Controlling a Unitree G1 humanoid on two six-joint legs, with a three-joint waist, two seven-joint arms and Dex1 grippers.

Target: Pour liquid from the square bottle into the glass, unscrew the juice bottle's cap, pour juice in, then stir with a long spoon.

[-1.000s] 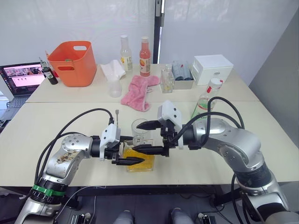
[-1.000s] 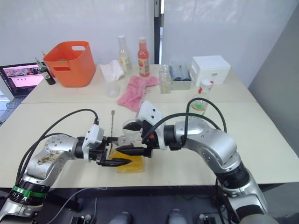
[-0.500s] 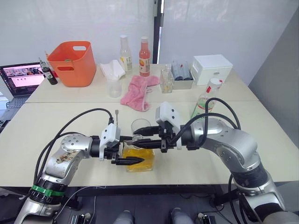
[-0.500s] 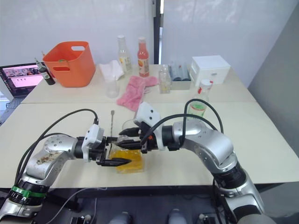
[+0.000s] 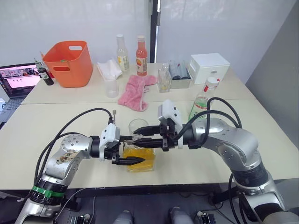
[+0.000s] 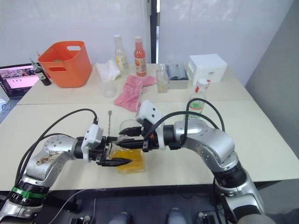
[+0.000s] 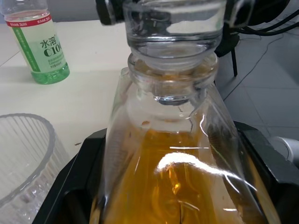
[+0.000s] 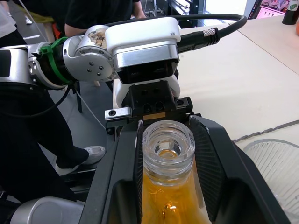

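Left gripper point(image 5: 130, 150) holds bottle point(image 5: 139, 158) tight, near front table edge | right gripper point(image 5: 138, 138) was wide a second ago, now pinches bottle's top | glass point(image 5: 138, 126) empty, just behind bottle | I think top comes off next, then pour.

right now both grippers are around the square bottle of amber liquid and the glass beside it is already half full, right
Not quite: the glass is empty, as the left eye view shows. The rest holds: the left gripper and right gripper are both around the square bottle of amber liquid, with the glass beside it.
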